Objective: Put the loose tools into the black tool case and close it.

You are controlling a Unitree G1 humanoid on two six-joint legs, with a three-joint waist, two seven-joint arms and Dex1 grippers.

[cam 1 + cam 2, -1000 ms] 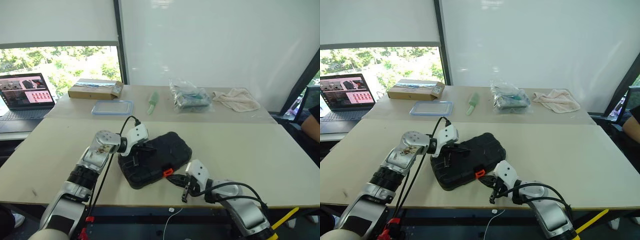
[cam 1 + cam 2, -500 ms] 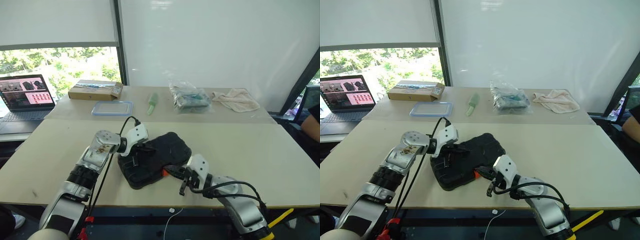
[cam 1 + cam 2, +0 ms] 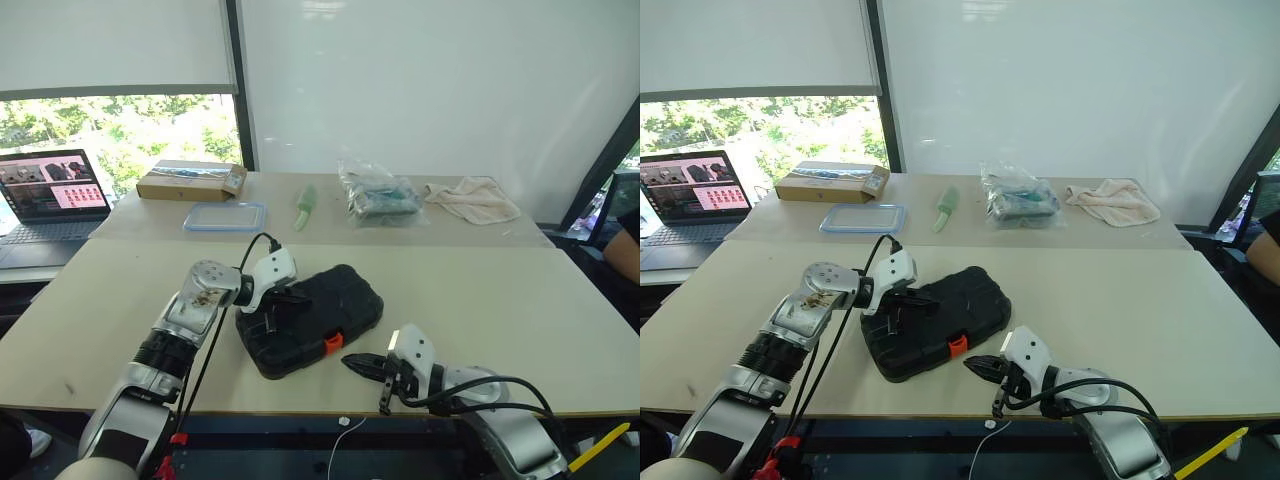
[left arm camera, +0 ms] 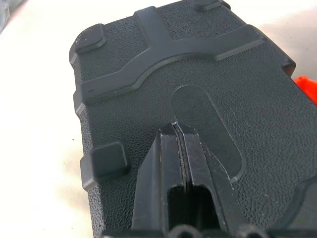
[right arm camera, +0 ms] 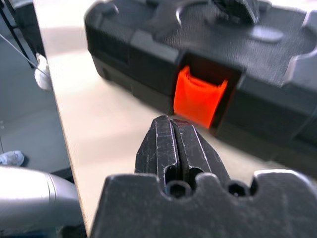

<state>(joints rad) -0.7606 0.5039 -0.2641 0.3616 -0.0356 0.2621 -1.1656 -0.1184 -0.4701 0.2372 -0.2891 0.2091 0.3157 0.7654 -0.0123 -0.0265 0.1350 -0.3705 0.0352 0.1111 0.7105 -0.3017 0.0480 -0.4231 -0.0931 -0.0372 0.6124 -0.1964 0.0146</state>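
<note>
1. Case, the black tool case, lies shut near the front of the table, so I cannot see inside.
2. My left gripper is pressed shut, holding nothing, its tips resting on the lid.
3. My right gripper is shut too, empty, just before the orange latch, apart from it.

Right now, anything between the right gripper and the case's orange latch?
Nothing. In the right wrist view, only bare table separates the shut right gripper from the orange latch on the closed black tool case.
</note>
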